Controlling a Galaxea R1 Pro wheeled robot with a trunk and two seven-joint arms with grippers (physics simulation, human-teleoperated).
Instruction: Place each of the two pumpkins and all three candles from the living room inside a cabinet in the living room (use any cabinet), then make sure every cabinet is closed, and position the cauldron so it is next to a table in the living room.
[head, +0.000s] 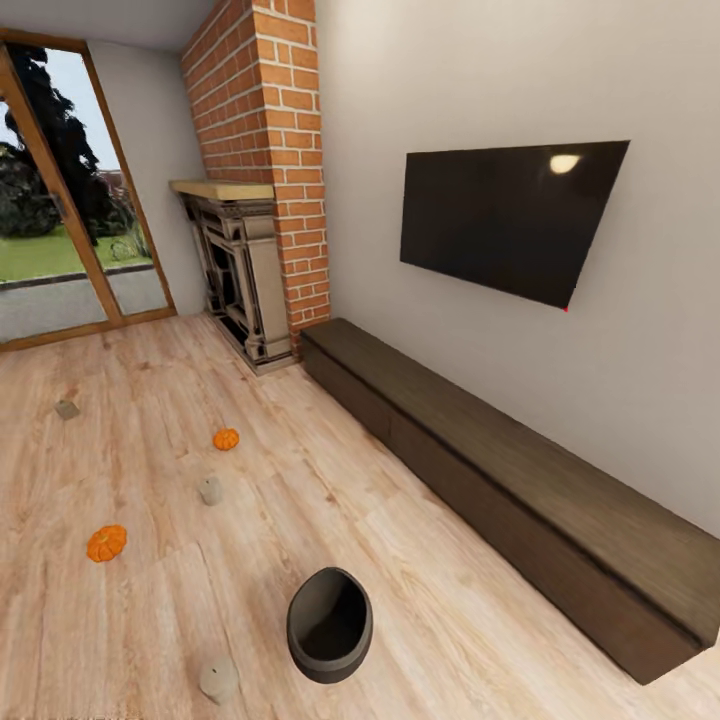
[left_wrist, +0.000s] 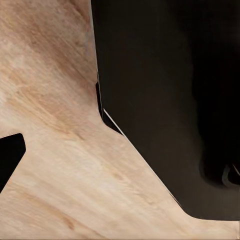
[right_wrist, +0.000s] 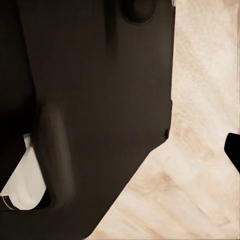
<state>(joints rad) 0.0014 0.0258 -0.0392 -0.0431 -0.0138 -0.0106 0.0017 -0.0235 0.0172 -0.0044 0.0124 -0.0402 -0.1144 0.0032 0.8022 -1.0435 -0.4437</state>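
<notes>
Lying on the plank floor (head: 420, 560): all the loose pieces, well apart.
Cauldron (head: 330, 624): tipped, mouth showing, nearest the camera.
Candles: one (head: 218, 678) just beside the cauldron, one (head: 210, 490) mid-floor, one (head: 67, 409) toward the glazed doors (head: 60, 230).
Pumpkins: one (head: 106, 543) left, one (head: 226, 438) farther back.
Cabinet (head: 520, 490): along the wall under the TV (head: 505, 215), fronts shut.
Grippers: cannot tell, wide or narrow; dark robot body (left_wrist: 165, 100) fills much of both wrist views.

Living room: fireplace (head: 238, 280), wall television (head: 505, 218)

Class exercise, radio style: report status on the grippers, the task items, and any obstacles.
Grippers: state cannot be told. Two pumpkins, three candles and cauldron all on floor. Cabinet shut. Nothing between them.
</notes>
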